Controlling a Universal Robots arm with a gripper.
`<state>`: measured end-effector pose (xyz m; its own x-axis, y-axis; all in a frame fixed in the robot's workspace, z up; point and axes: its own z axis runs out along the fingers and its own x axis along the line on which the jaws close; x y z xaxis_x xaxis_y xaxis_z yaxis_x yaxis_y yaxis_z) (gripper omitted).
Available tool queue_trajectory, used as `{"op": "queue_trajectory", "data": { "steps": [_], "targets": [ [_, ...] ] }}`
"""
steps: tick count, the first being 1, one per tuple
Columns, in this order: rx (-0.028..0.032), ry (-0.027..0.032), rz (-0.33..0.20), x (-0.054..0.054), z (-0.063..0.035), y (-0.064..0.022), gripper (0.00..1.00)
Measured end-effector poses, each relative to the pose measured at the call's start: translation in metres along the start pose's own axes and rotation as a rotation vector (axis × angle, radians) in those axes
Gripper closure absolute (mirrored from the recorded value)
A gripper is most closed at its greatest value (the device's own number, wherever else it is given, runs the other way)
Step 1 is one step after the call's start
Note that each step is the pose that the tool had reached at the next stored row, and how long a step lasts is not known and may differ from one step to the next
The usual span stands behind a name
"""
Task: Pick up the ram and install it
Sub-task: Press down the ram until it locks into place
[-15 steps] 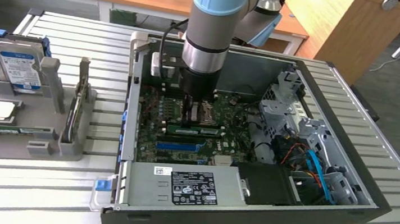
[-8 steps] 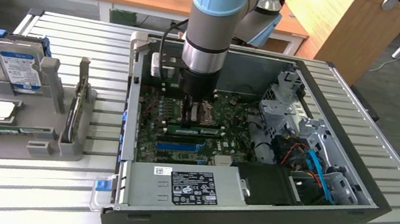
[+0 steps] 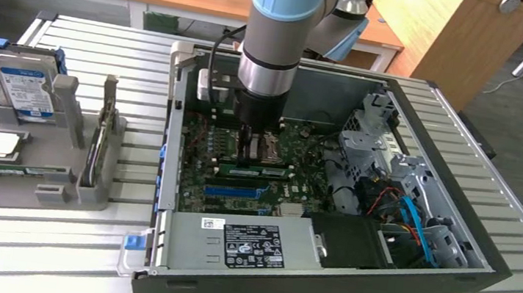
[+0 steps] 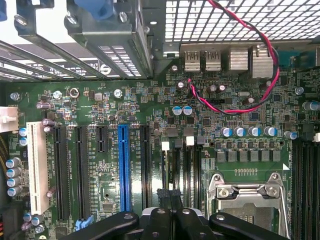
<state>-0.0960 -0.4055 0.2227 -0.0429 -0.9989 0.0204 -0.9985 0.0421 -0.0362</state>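
Working the arm remotely, I see the jaws [image 3: 258, 155] pressed shut inside the open computer case [image 3: 486, 255], their tips right at the top edge of the ram [image 3: 261, 170]. The ram stands on edge across the motherboard, just beside the processor socket [image 4: 247, 200]. I cannot tell whether the tips pinch the stick or only touch it. From the wrist, the closed jaws [image 4: 168, 196] hang over black slots between the blue slot [image 4: 124, 165] and the socket, with red-and-black wires [image 4: 240, 107] well apart. The power supply label [image 3: 250, 243] is white print on black that I cannot read, and the same goes for the blue-labelled hard drive [image 3: 25, 86] in the grey tray [image 3: 40, 191] on the slatted desk [image 3: 32, 257]. There is open room on all sides between the arm and the case walls.
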Motion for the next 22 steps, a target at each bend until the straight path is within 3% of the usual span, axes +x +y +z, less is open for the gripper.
{"op": "queue_trajectory", "data": {
  "steps": [22],
  "targets": [
    [0.0, 0.0, 0.0, 0.0, 0.0009, 0.0, 0.9]
  ]
}}
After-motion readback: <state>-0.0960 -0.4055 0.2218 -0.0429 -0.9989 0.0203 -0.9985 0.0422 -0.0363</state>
